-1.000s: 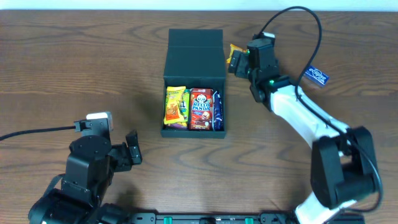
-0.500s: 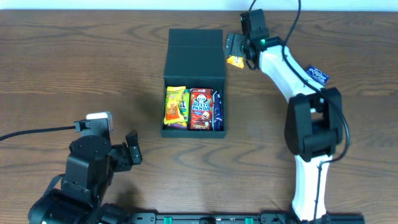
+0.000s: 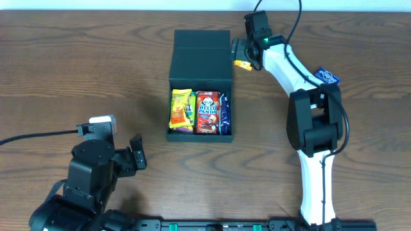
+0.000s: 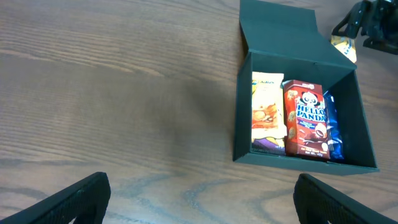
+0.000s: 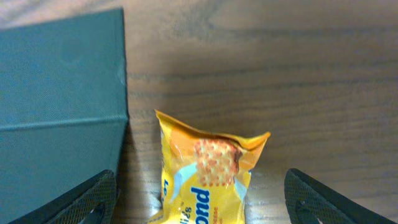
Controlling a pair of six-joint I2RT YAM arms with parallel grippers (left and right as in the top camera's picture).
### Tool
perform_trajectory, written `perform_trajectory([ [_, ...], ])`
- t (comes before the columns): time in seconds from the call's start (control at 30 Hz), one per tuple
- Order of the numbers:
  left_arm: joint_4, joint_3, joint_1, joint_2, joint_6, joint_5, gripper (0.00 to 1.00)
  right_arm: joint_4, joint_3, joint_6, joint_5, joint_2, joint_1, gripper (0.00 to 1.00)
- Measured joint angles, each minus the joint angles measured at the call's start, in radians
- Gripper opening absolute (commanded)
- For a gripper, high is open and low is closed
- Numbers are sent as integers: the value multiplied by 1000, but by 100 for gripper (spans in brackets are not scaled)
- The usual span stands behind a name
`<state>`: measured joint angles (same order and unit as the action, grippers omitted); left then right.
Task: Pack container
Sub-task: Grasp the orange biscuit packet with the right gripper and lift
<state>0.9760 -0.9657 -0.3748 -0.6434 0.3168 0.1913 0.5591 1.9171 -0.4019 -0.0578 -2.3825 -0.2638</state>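
Observation:
The black square container (image 3: pixel 200 58) stands open at the table's middle back, its lid flap lying flat behind it. Inside lie a yellow packet (image 3: pixel 182 109), a red Hello Panda box (image 3: pixel 207 112) and a blue packet (image 3: pixel 224 114); they also show in the left wrist view (image 4: pixel 303 119). A yellow-orange snack packet (image 5: pixel 208 174) lies on the table just right of the lid. My right gripper (image 3: pixel 242 58) is open above it, its fingers either side of the packet and apart from it (image 5: pixel 199 199). My left gripper (image 4: pixel 199 196) is open and empty over bare wood near the front left.
A blue packet (image 3: pixel 327 77) lies on the table at the right, beside the right arm. The container's lid edge (image 5: pixel 121 93) is close to the right gripper's left finger.
My right gripper has moved back and left along the container's lid and now sits over the yellow-orange packet. The left arm has not moved.

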Motion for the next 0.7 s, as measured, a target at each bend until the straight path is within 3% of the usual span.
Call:
perform_trajectory([
  [0.2,0,0,0,0,0,0,95,6,0,-6,3,-21,0,70],
  [0.7,0,0,0,0,0,0,95,1,0,-8,10,-29,0,58],
])
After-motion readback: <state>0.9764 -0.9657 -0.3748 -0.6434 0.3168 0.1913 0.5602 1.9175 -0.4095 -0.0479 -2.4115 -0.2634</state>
